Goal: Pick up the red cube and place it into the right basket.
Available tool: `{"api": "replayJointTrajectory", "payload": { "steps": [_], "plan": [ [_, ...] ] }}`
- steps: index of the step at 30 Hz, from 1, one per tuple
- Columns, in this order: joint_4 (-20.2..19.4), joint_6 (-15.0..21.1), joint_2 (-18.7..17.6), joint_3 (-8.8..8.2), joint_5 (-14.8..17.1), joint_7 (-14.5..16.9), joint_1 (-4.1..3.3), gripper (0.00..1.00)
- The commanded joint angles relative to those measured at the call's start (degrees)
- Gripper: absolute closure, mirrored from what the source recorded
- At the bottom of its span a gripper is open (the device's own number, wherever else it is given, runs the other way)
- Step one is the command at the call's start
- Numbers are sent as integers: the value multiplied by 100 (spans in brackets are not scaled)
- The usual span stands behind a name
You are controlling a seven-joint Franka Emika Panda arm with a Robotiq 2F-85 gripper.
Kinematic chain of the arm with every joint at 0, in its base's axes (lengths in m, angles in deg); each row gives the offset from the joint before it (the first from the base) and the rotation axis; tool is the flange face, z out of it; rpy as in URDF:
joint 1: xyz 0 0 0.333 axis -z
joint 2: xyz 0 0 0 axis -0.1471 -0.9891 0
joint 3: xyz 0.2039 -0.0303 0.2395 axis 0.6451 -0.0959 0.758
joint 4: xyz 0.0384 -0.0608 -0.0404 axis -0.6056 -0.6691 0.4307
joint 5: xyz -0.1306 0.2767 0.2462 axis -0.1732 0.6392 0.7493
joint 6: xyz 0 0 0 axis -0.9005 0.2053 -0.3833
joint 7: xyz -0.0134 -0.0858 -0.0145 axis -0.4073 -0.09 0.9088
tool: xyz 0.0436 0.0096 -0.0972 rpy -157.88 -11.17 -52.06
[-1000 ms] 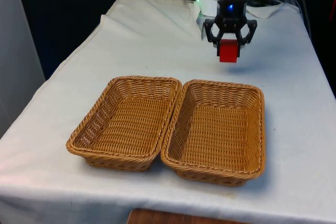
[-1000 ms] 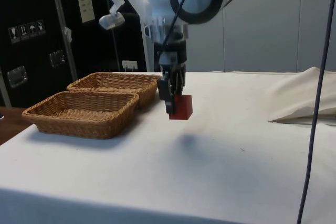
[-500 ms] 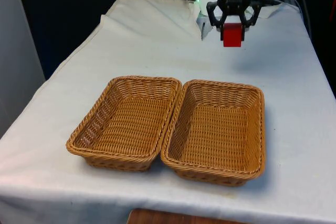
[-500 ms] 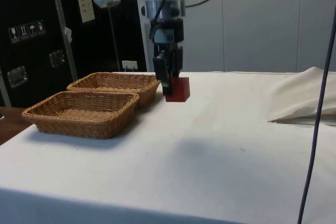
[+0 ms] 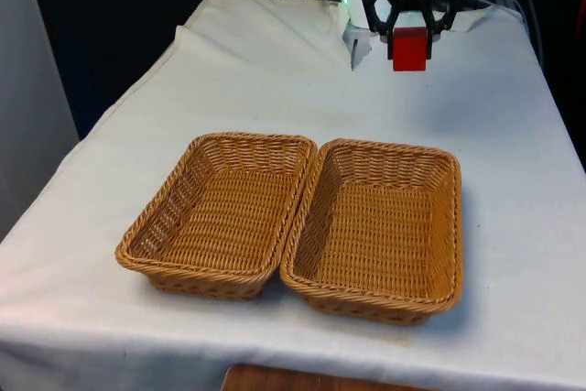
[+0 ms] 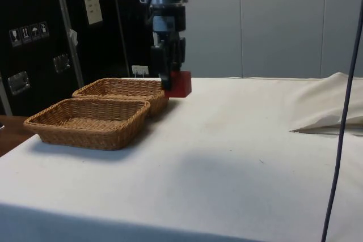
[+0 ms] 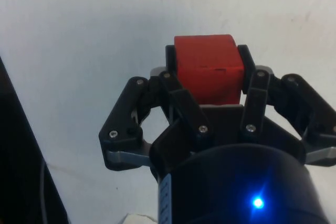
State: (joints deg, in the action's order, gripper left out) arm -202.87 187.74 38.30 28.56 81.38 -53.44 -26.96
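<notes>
Bench (image 5: 229, 70) under white cloth; two wicker baskets touching side by side near its front edge, left basket (image 5: 220, 212) and right basket (image 5: 380, 226) as the front view has them, both with nothing inside; end effector (image 5: 409, 36) up in the air beyond the right basket, clamped on the cube (image 5: 409, 48); cube red, clear of the cloth, pinched between both fingers (image 7: 173, 64).

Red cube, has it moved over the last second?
Yes. The red cube, shut in the gripper, has risen and, in the side view, shifted toward the baskets, now reaching the far basket's end.
</notes>
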Motion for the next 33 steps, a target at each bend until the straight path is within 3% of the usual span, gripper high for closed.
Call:
{"api": "replayJointTrajectory", "payload": {
  "steps": [1,12,13,20,22,23,29,30,31,33],
  "plan": [
    [103,-57,-74,-6,17,11,0,99],
    [825,-183,-613,-17,92,74,29,99],
    [756,-120,-573,-29,11,17,11,99],
    [1358,-229,-1049,-29,132,103,57,99],
    [1369,-183,-1066,-52,52,40,29,99],
    [1495,-241,-1163,-29,149,109,63,99],
    [1977,-304,-1558,-40,201,149,97,99],
    [1931,-235,-1536,-74,109,69,52,99],
    [2045,-315,-1616,-46,201,155,103,99],
    [2252,-367,-1776,-63,218,172,115,99]
  ]
}}
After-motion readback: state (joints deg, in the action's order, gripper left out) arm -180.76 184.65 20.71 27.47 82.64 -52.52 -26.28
